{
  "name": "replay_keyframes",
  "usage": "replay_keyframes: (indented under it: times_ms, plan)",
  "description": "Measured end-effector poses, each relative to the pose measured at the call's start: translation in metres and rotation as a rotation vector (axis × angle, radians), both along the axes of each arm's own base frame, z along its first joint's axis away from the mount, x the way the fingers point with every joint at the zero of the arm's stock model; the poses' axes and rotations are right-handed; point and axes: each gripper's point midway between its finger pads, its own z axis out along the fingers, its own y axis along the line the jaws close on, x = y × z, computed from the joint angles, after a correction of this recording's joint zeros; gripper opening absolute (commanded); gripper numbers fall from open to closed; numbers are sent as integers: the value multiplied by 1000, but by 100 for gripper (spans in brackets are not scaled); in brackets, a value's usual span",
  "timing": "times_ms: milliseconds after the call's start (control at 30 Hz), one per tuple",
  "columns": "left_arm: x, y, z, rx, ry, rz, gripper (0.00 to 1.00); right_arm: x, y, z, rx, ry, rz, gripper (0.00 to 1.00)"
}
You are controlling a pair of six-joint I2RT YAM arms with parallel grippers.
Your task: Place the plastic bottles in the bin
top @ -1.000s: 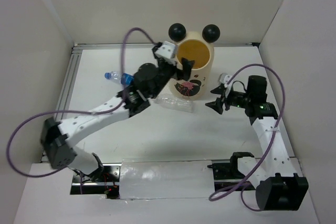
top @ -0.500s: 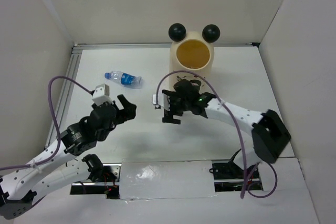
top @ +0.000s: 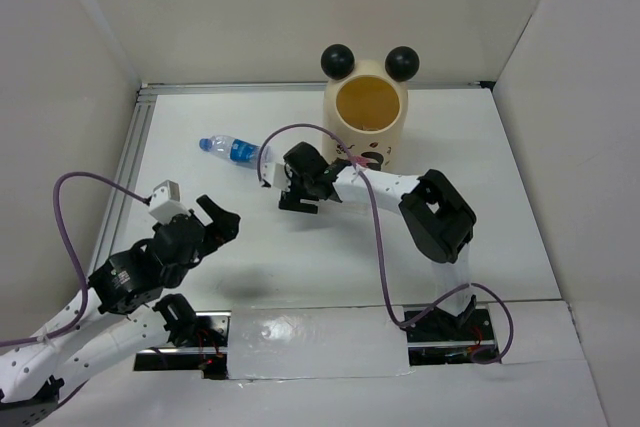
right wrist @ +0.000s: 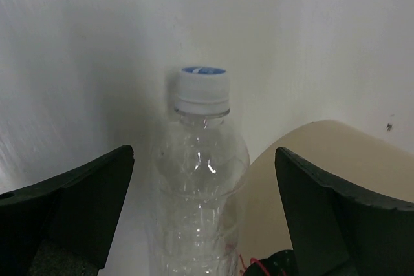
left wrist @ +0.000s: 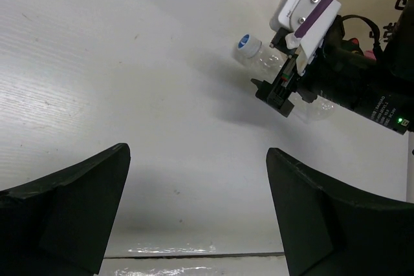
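Right claw [right wrist: 202, 153] is spread wide either side of a clear bottle [right wrist: 200, 185], not gripping it. Left claw [left wrist: 197, 153] gapes over the table [left wrist: 97, 63].

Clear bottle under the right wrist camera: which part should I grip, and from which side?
Take the clear bottle across its round body, just behind the shoulder, not the narrow cap. It lies on its side on the table, so come straight down from above; the open right gripper straddles it.
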Motion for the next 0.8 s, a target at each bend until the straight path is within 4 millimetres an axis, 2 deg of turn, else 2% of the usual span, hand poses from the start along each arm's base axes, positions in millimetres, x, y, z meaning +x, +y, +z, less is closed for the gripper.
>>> replay_keyframes:
  times_ms: [233,400,533,600,667,733,800]
  plan:
    - [3,-2,-11,14,48,30,99,-11,-30,-16,-113,71,-29,92]
    - [17,-2,-23,61,132,113,99,-26,-41,-27,-153,156,4,68]
    - [50,0,-19,48,201,207,99,-37,-42,-29,-147,228,74,52]
    - [70,7,-20,8,223,260,99,-50,-42,-28,-128,293,130,45]
    - [86,18,-21,-51,236,296,99,-64,-44,-25,-112,349,170,43]
    - [101,33,-19,-109,230,332,99,-83,-45,-14,-78,412,222,41]
    - [115,48,-19,-168,233,358,99,-100,-42,12,-3,444,286,41]
